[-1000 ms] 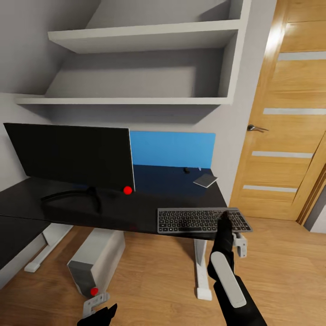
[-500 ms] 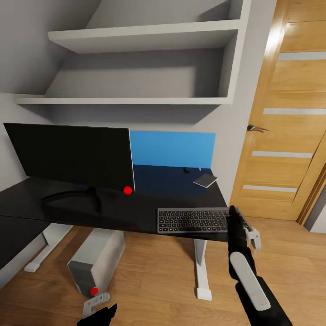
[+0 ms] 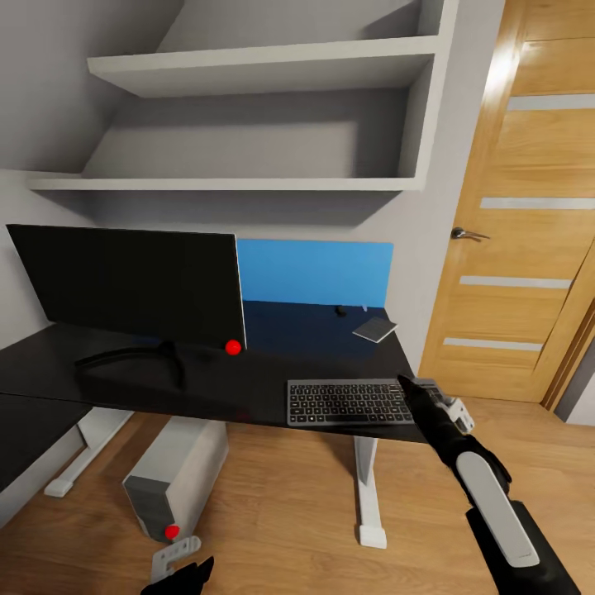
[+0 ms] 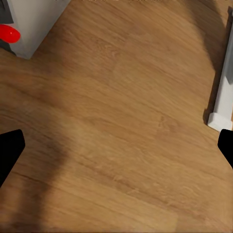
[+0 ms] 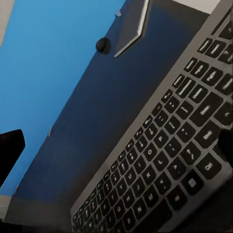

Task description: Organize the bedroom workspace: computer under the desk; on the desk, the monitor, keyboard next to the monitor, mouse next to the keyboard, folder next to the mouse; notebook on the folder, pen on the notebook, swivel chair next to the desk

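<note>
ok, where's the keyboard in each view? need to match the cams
Head view: keyboard lies at the desk's front right edge, with the right gripper at its right end.
Left wrist view: wood floor, the computer's corner and a white desk leg here, not the keyboard.
Right wrist view: keyboard runs diagonally across the near side.
Shared landmark: the mouse beside the notebook.

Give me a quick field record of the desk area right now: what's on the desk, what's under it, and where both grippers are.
monitor: upright on the desk, left part
keyboard: flat at the desk's front edge, right of the monitor
mouse: back of the desk, by the blue panel
notebook: back right corner, near the mouse
computer: on the floor under the desk
right gripper: at the keyboard's right end, grip state unclear
left gripper: low over the floor near the computer, open
</note>
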Robot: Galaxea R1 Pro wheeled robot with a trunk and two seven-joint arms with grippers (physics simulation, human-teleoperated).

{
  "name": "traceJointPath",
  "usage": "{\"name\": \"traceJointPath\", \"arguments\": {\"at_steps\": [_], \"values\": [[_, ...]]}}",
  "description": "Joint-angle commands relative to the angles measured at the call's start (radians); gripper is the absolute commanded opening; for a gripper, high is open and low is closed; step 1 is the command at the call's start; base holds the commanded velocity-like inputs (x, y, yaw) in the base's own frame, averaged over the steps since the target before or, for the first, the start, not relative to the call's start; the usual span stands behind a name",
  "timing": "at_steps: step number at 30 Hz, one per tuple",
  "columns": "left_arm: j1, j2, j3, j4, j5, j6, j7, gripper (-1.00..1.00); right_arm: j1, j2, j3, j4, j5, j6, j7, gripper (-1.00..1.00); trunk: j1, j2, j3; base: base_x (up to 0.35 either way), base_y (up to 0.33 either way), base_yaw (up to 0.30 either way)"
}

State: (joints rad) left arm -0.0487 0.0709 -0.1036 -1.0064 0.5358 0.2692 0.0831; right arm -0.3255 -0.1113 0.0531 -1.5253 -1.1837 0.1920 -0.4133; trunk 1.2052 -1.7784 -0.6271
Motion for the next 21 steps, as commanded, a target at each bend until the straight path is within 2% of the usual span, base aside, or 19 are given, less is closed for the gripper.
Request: {"name": "traceJointPath", "arguments": {"at_steps": [1,3,4,7,15,21], "values": [[0.0,0.001,-0.004,-0.001,0.01,0.0,0.009,1.0,-0.001,-0.002,-0.009,-0.003,-0.005,0.043,-0.013,1.0,0.0,-0.001,-0.001,0.0,0.0,0.0],[0.0,0.001,-0.004,0.0,0.01,-0.008,0.009,1.0,-0.003,-0.003,-0.029,-0.007,-0.005,0.116,-0.021,1.0,0.0,-0.001,-0.001,0.0,0.0,0.0],[0.0,0.001,-0.004,0.001,0.01,-0.019,0.009,1.0,-0.004,-0.004,-0.048,-0.012,-0.005,0.176,-0.026,1.0,0.0,-0.001,-0.001,0.0,0.0,0.0],[0.0,0.001,-0.004,0.002,0.01,-0.035,0.008,1.0,-0.005,-0.004,-0.067,-0.017,-0.004,0.229,-0.027,1.0,0.0,-0.001,-0.001,0.0,0.0,0.0],[0.0,0.001,-0.004,0.003,0.011,-0.053,0.008,1.0,-0.004,-0.004,-0.102,-0.012,-0.006,0.246,-0.025,1.0,0.0,-0.001,-0.001,0.0,0.0,0.0],[0.0,-0.005,-0.008,0.004,0.012,-0.056,0.008,1.0,-0.002,-0.008,-0.11,-0.004,-0.001,0.251,-0.01,1.0,0.0,-0.001,-0.001,0.0,0.0,0.0]]}}
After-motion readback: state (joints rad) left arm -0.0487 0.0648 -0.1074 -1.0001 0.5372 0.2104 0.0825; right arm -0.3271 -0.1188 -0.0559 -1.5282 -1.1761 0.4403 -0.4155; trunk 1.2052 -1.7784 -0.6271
